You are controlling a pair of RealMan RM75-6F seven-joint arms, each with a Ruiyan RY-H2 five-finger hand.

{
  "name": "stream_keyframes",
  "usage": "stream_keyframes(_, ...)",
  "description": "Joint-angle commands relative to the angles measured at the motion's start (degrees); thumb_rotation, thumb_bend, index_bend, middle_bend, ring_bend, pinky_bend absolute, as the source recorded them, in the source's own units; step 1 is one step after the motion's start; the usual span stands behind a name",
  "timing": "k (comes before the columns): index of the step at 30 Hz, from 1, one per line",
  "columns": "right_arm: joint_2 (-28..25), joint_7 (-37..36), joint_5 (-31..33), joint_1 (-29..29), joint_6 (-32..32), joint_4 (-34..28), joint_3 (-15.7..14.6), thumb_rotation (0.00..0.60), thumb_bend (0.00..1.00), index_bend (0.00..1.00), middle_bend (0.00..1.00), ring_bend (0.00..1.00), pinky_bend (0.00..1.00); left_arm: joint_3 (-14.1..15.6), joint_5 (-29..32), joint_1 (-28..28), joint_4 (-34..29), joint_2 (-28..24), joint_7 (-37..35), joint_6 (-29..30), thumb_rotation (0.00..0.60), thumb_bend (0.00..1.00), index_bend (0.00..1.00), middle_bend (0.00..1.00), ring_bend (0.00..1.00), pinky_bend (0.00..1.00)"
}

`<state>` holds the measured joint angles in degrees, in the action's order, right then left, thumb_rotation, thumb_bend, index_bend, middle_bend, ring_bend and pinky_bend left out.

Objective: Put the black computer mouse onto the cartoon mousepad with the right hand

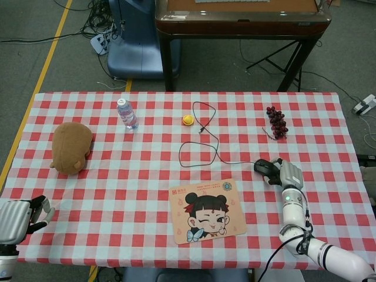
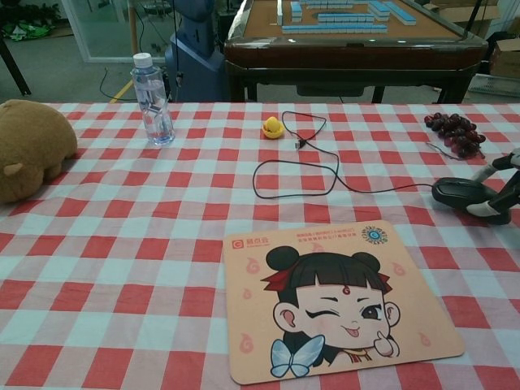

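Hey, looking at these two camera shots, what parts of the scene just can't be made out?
- Right hand: chest view's right edge cuts most of it off.
- Black mouse: head view, the hand covers its right end; how the fingers grip it is unclear.
- Left hand: head view's corner crops it; absent from the chest view.
- Mousepad small print: too small to read.
- Plush toy: chest view's left edge crops it.

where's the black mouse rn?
Black mouse is held just above the tablecloth at the table's right side, right of and beyond the cartoon mousepad, not on it, with the right hand gripping it; grapes lie beyond.
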<state>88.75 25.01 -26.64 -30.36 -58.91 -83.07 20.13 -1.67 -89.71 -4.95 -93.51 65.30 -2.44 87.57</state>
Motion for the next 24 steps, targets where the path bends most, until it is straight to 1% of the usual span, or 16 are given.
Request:
stream_keyframes(1,-2.03,-1.76,-1.57,1.23,-1.17,-3.81,-0.55,0.600,0.29,0.42,1.00,1.00,1.00,0.04,-0.05,-0.01,-0.01,0.06,0.10,-0.01,0.600,0.57,0.55,0.90,0.82,1.00)
stream_keyframes(7,-4.22,-3.91,-2.82,2.63,-2.76,-9.28,-1.26,0.600,0.29,0.43,1.00,1.00,1.00,0.05,-0.04,-0.01,0.01,0.09,0.10,0.01,0.600,0.57,0.55,0.90,0.82,1.00)
stream_keyframes(11,-5.22,-4.33,-2.11,2.88,-3.12,-12.20,-1.67,0.600,0.29,0.43,1.00,1.00,1.00,0.09,-0.17,-0.03,-0.01,0.07,0.08,0.06,0.600,0.57,0.55,0.90,0.82,1.00)
stream_keyframes(16,-5.81,-3.32,0.06,2.11,-2.93,-14.75,-2.55,0.600,0.29,0.43,1.00,1.00,1.00,0.10,-0.17,-0.01,-0.03,0.02,0.00,0.12,0.600,0.57,0.55,0.90,0.82,1.00)
stream_keyframes(24,-5.45,-1.41,1.09,0.27,-3.21,-18.65,-4.43,0.600,0.29,0.43,1.00,1.00,1.00,0.06,-0.10,-0.01,-0.04,-0.07,-0.21,0.15,0.600,0.57,0.55,0.90,0.82,1.00)
